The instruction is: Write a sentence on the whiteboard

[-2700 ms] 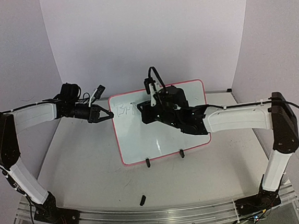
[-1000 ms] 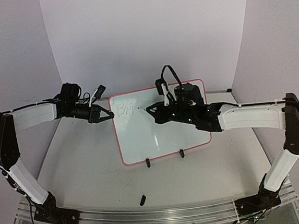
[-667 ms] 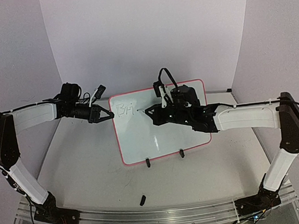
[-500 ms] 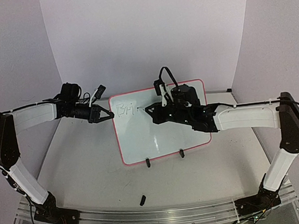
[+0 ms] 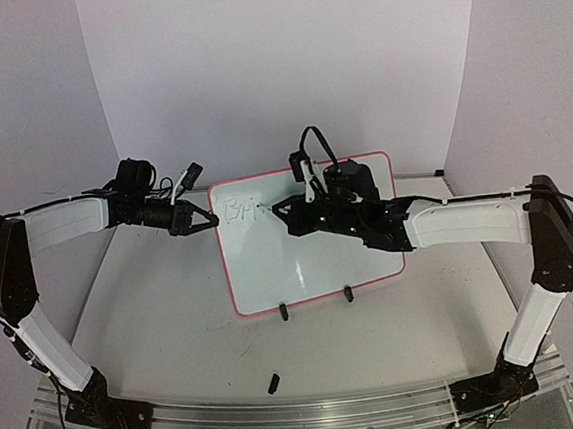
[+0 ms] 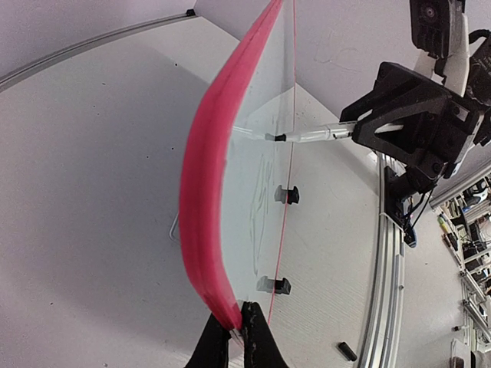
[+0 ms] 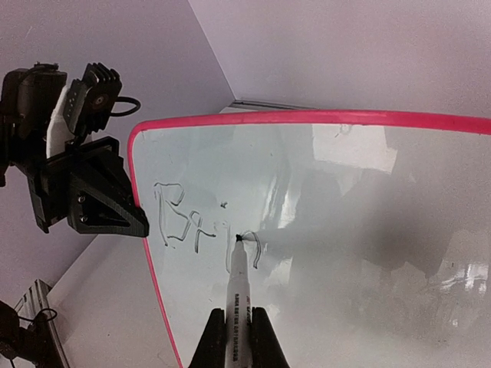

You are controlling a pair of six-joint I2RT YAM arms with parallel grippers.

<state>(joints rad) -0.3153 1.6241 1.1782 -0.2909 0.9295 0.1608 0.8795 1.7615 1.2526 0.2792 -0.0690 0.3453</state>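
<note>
White walls close in a pale surface [image 5: 175, 315], with the whiteboard [image 5: 301, 263] propped at its centre. Your left pincer [image 6: 234, 337] is clamped on the board's left edge. Your right pincer [image 7: 234, 341] grips the marker [image 7: 236, 287], tip on the board. The sentence [image 7: 192, 218] reads only "Bri" plus a stroke, so you're early. Next, finish that letter with light pressure. A black cap [image 5: 273, 383] lies well apart, near the bases.

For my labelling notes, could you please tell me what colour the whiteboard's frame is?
Red-pink, all around the whiteboard; the left wrist view shows it best.
</note>
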